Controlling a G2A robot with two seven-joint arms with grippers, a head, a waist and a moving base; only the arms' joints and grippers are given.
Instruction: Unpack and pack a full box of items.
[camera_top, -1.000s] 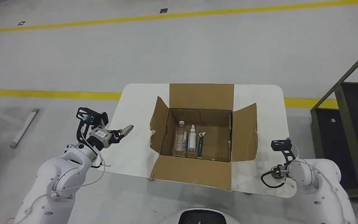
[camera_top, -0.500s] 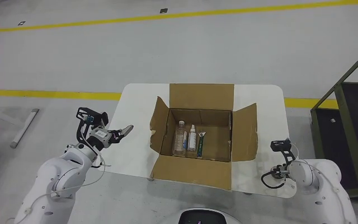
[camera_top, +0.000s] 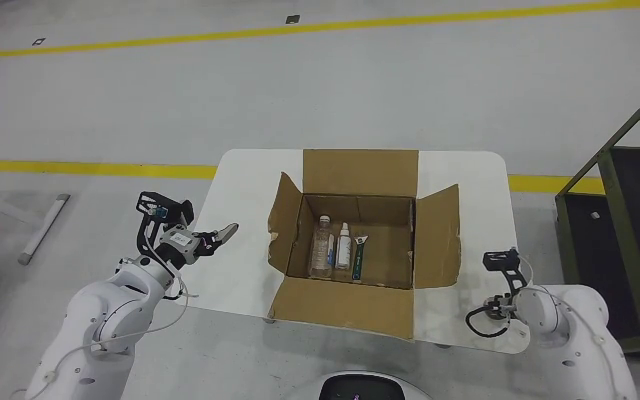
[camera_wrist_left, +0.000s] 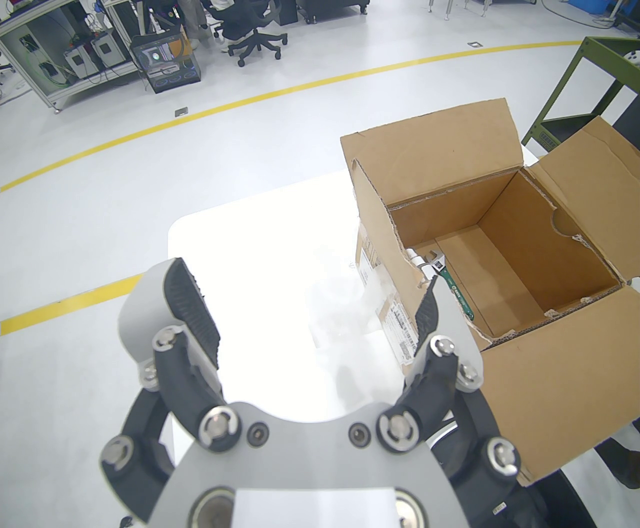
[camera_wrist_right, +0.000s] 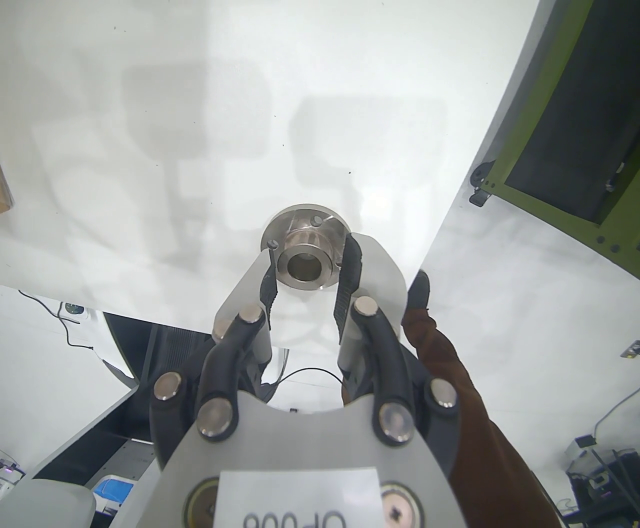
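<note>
The cardboard box (camera_top: 345, 305) sat in the middle of the frame on the white table (camera_top: 240, 175), with all four flaps folded outward. On its floor, close to the left wall, a clear bottle (camera_top: 321, 247), a small white bottle (camera_top: 343, 246) and a green-handled wrench (camera_top: 358, 257) lay side by side, all pointing toward the top of the frame. The left gripper (camera_wrist_left: 307, 300) hung at left centre of the frame over the table's left edge, well apart from the box, its fingers spread wide and holding nothing. The right gripper (camera_wrist_right: 309, 260) was at the lower right, near the table's lower right corner, its fingers part open around a metal flanged fitting (camera_wrist_right: 304, 240) above the tabletop; whether the fitting touched the table could not be told. A green cart (camera_top: 600, 190) stood at the right edge of the frame, beside the table
</note>
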